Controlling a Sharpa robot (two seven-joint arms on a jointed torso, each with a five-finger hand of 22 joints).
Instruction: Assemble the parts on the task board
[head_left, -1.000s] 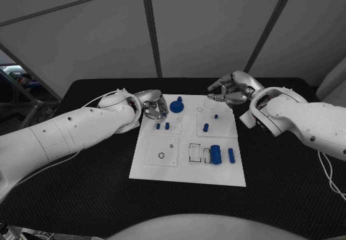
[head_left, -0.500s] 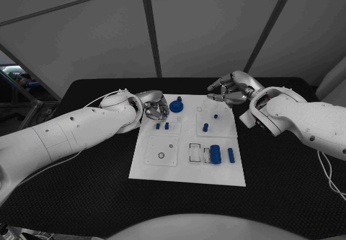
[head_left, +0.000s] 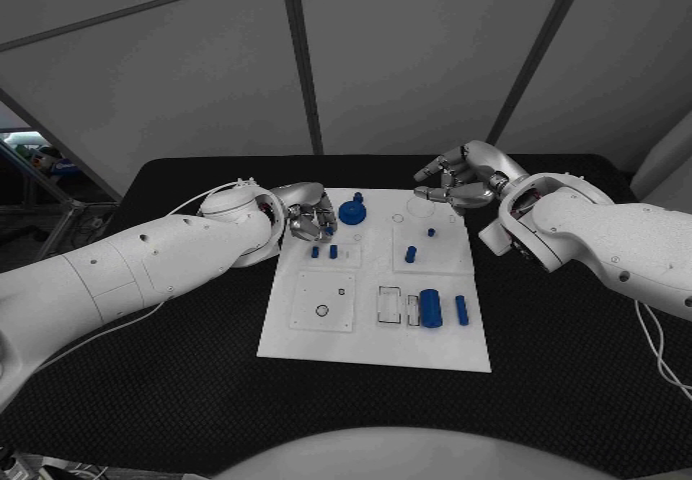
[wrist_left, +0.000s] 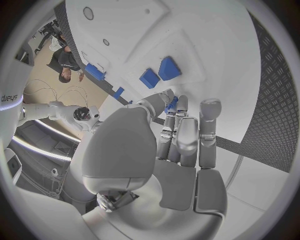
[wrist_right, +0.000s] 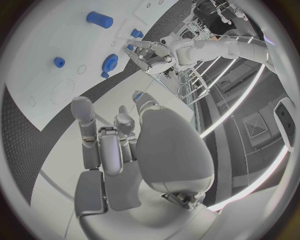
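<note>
The white task board (head_left: 378, 340) lies mid-table, carrying several blue parts (head_left: 430, 308). The left hand (head_left: 310, 215), fingers curled, pinches a blue piece. The right hand (head_left: 459, 182): empty.

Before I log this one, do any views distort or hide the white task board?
Head view: white task board evenly lit, edges straight, far end partly covered by both hands. Left wrist view: fisheye bends the board's edge; left hand blocks the middle. Right wrist view: same bending.
</note>
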